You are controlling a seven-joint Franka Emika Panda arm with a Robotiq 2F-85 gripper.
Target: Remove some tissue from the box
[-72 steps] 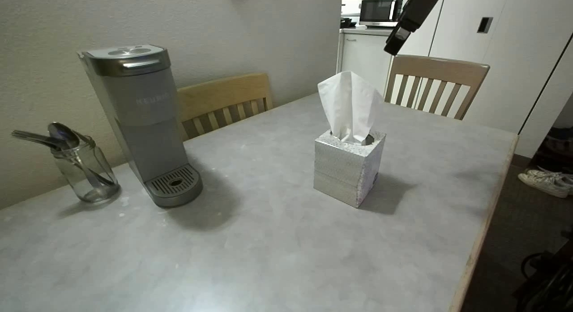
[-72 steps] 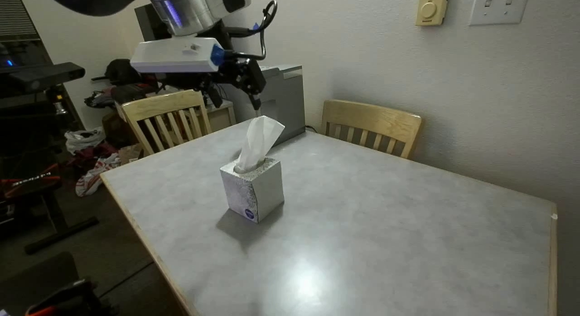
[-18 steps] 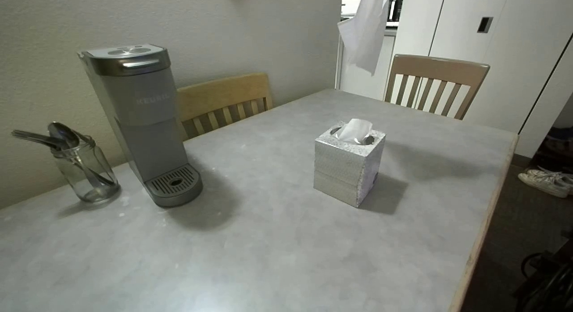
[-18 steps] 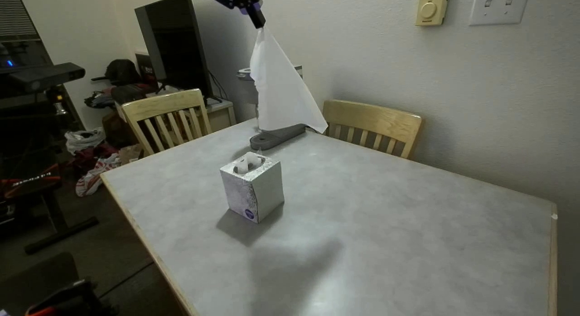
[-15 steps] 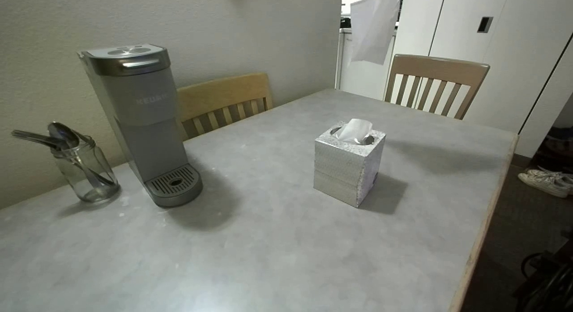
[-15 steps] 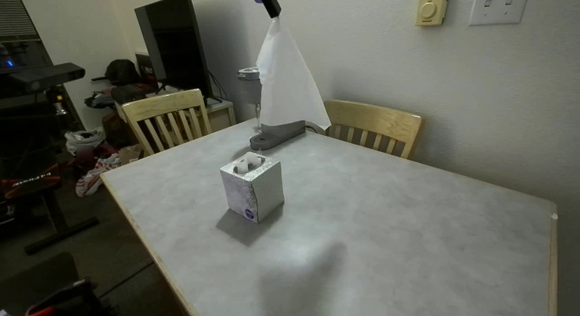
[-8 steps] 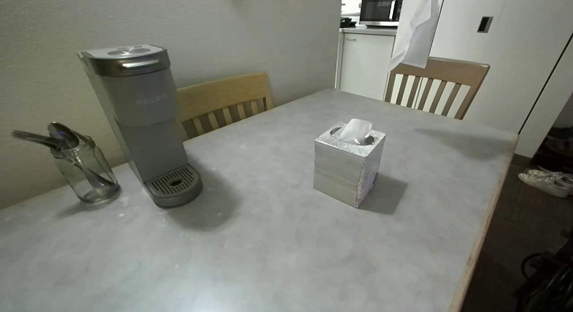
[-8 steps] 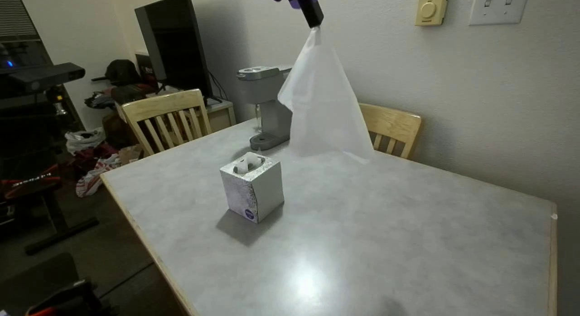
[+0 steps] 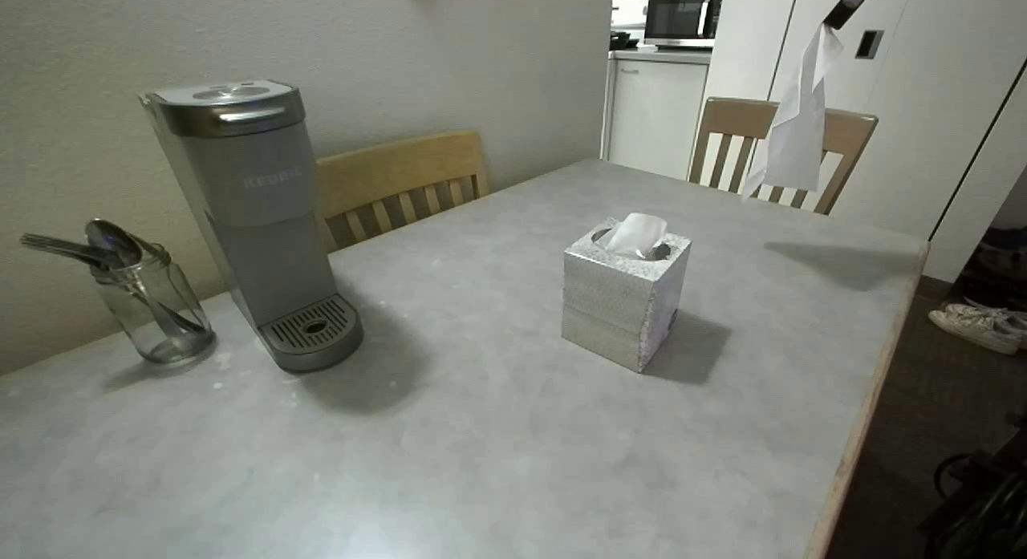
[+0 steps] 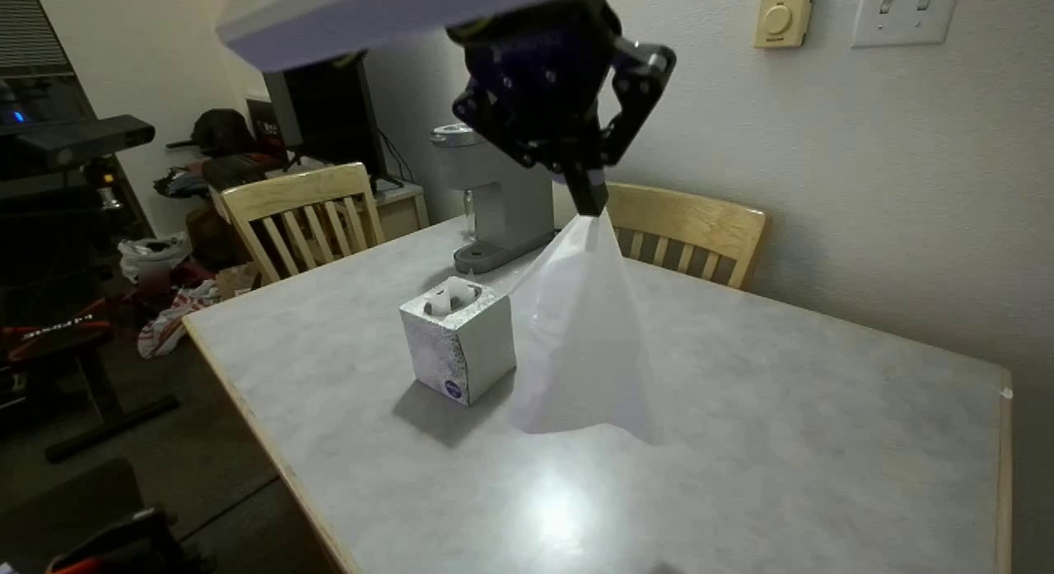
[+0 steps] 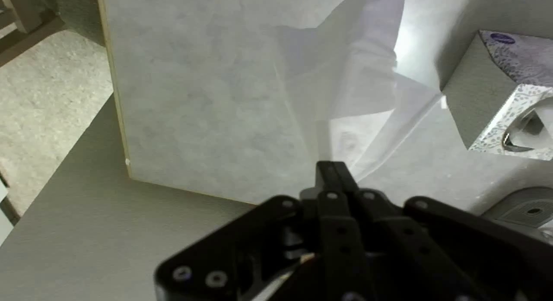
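On the table (image 10: 782, 409) stands the tissue box (image 10: 461, 343); to its right, in both exterior views, the gripper (image 10: 590, 203) holds one white tissue (image 10: 585, 335), with its fingers (image 11: 326, 175) pressed together. Another tissue (image 9: 638, 233) shows in the box opening.

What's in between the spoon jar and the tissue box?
The gray coffee machine stands between the jar and the tissue box, in an exterior view.

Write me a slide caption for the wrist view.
A thin white tissue hangs pinched in the tool, the patterned tissue box cut off by the picture's right edge.
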